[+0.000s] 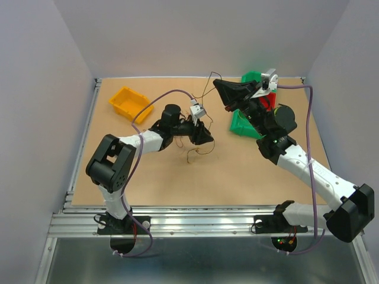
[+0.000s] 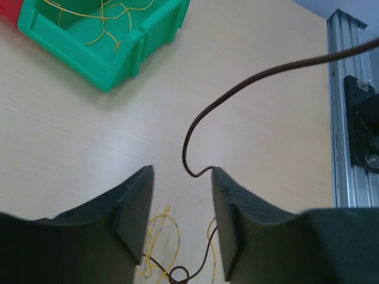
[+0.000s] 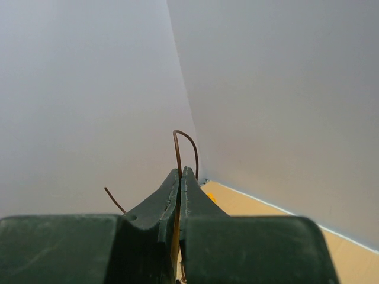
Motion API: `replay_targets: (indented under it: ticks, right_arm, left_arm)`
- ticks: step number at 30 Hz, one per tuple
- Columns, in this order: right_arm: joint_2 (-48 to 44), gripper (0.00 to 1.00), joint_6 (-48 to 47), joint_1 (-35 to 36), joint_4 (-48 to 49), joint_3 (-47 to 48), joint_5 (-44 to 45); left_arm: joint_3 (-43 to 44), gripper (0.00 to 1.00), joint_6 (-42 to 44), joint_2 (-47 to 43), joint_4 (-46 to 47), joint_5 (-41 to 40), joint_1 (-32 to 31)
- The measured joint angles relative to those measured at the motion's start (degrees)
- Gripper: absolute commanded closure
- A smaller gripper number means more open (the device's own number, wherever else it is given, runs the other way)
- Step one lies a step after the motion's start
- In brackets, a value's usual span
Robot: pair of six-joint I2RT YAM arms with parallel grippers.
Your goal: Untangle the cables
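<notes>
Tan table [image 1: 249, 171], mid-untangling: right gripper [image 3: 180, 175], one o'clock, clamps a brown wire [image 2: 249, 77]; left gripper [image 2: 182, 177], open astride it, should close next.

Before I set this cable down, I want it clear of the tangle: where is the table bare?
Widest: the near middle of the table, between left arm, right arm and front rail. Smaller: between the yellow bin and the right hand. Crowded: loose cables by the left hand, green bins by the right arm.
</notes>
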Motion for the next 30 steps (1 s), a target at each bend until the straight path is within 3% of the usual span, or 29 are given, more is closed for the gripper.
replay_targets:
  ticks: [3,7,10,11,21,26,30]
  right_arm:
    - [0.1,0.99,0.0,0.0,0.4,0.0,0.0]
    - [0.3,0.99,0.0,0.0,0.4,-0.1,0.0]
    - [0.2,0.99,0.0,0.0,0.9,-0.6,0.0]
    - [0.2,1.00,0.1,0.0,1.0,-1.1,0.1]
    - [-3.4,0.99,0.4,0.0,1.4,-9.2,3.2]
    - [-6.3,1.00,-0.7,0.0,0.9,-12.0,7.8]
    - [-2.6,0.99,-3.6,0.0,-3.7,-9.1,7.7]
  left_arm:
    - [0.7,0.67,-2.1,0.6,0.1,0.0,0.0]
    - [1.6,0.68,-3.6,0.7,0.5,0.5,0.0]
    - [1.7,0.87,-4.1,0.4,1.1,1.0,0.0]
    - [1.7,1.00,-4.3,0.2,1.1,1.1,0.0]
    - [1.5,1.00,-4.1,-5.4,0.9,-0.5,1.6]
    - [0.3,1.00,-3.9,-8.5,0.5,-1.5,6.6]
    - [-0.4,1.00,-3.8,-10.6,0.4,-1.4,12.1]
